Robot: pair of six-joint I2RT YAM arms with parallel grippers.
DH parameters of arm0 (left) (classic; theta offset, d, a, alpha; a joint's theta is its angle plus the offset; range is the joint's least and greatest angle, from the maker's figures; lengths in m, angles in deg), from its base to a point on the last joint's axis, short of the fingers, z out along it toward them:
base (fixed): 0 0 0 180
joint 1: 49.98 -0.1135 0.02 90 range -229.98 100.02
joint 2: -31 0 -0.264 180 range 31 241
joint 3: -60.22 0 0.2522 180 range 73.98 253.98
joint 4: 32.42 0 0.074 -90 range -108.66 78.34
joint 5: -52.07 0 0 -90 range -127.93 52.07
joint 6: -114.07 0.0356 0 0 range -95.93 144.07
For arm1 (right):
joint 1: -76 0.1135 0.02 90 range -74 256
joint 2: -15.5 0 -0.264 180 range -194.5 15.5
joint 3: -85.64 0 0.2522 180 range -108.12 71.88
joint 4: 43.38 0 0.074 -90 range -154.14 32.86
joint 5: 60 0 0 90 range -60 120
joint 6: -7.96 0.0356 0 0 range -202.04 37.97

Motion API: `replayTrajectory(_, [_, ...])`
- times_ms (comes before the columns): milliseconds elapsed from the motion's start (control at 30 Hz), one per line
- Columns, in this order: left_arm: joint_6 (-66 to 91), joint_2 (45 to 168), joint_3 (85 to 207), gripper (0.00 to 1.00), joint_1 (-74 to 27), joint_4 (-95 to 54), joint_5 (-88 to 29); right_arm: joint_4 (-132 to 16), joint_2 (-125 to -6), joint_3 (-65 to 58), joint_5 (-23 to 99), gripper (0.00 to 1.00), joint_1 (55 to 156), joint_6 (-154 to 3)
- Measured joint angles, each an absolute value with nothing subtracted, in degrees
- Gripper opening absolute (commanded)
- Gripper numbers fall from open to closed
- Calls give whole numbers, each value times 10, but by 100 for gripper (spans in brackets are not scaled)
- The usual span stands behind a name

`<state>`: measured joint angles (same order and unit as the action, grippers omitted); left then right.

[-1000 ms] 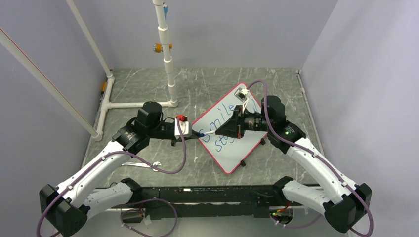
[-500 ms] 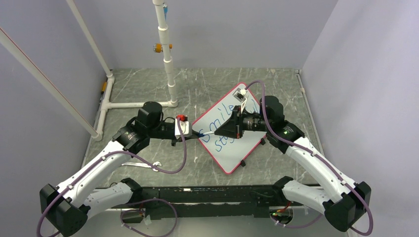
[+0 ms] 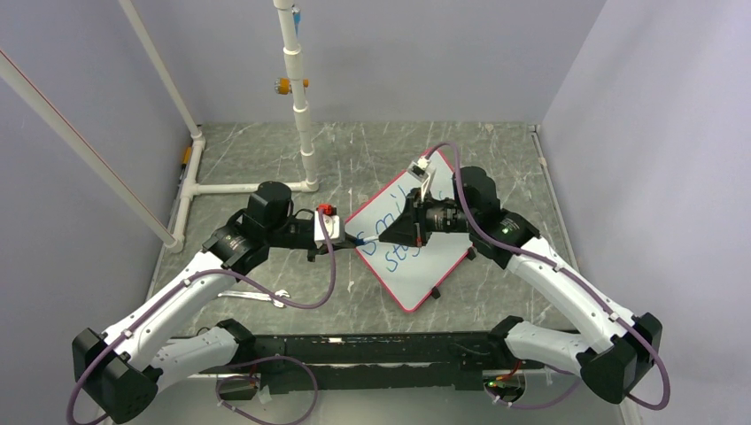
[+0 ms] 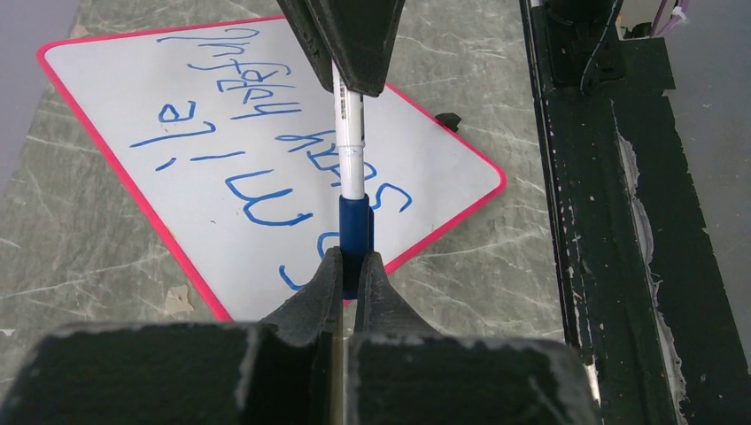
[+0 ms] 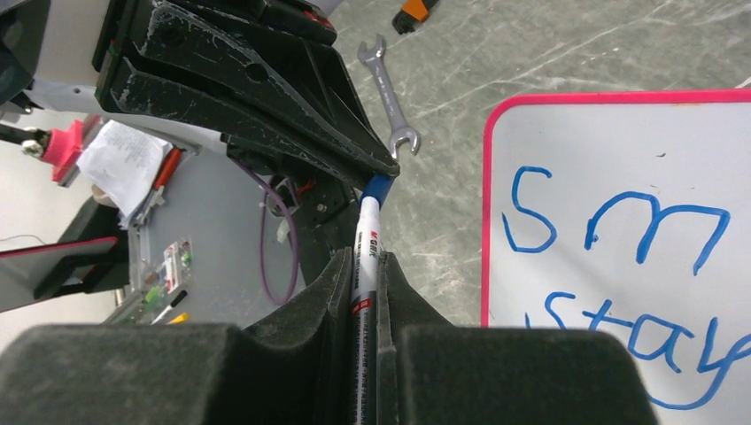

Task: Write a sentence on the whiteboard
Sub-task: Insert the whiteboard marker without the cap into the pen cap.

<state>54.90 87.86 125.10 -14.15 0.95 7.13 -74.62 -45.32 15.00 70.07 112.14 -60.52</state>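
Observation:
The whiteboard [image 3: 418, 273] lies tilted on the table, red-rimmed, with the sentence [image 3: 400, 241] in blue handwriting; "Sm" and "stay" show in the right wrist view [image 5: 620, 232]. My left gripper [image 3: 348, 237] is shut on the marker's blue cap [image 4: 354, 226]. My right gripper [image 3: 384, 235] is shut on the white marker body [image 5: 366, 257]. The two grippers face each other tip to tip above the board's left corner, with the marker [image 4: 352, 150] running between them and its end in the cap. The board and writing also show in the left wrist view [image 4: 106, 88].
A metal wrench [image 3: 257, 297] lies on the table near the left arm, also in the right wrist view [image 5: 390, 88]. A white pipe frame [image 3: 303, 124] stands at the back left. A black rail [image 3: 381, 350] runs along the near edge.
My right gripper has moved a little left toward the left gripper and its wrist has rolled, with the marker still in it. The left arm has not moved.

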Motion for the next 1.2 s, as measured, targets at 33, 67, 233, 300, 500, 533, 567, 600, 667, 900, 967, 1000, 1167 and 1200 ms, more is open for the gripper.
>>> replayTrajectory(33, [549,879,1251,0,-142,10,70,-751,-456,146,696,0,1125,-608])
replayTrajectory(67, [549,879,1251,0,-142,10,69,-756,-459,141,690,0,1128,-611])
replayTrajectory(233, [547,881,1251,0,-143,14,65,-789,-474,114,659,0,1147,-625])
replayTrajectory(300, [546,883,1251,0,-143,14,62,-803,-481,102,643,0,1156,-632])
replayTrajectory(500, [543,883,1251,0,-144,22,58,-838,-511,67,590,0,1195,-654])
replayTrajectory(533, [542,883,1251,0,-144,23,58,-842,-517,63,582,0,1203,-658])
replayTrajectory(567, [541,883,1251,0,-144,27,57,-844,-522,59,573,0,1210,-661])
replayTrajectory(600, [539,883,1251,0,-145,32,57,-848,-528,54,567,0,1216,-665])
replayTrajectory(667, [537,883,1251,0,-147,39,54,-855,-535,46,553,0,1225,-671])
replayTrajectory(900, [534,883,1251,0,-147,51,47,-871,-547,32,527,0,1244,-680])
replayTrajectory(967, [532,882,1251,0,-147,52,44,-870,-547,31,522,0,1246,-680])
replayTrajectory(1000, [531,882,1250,0,-147,52,42,-870,-548,31,520,0,1247,-679])
replayTrajectory(1167, [529,878,1246,0,-147,52,29,-863,-555,31,511,0,1252,-668])
replayTrajectory(1200, [528,875,1244,0,-147,52,25,-860,-557,31,510,0,1253,-664])
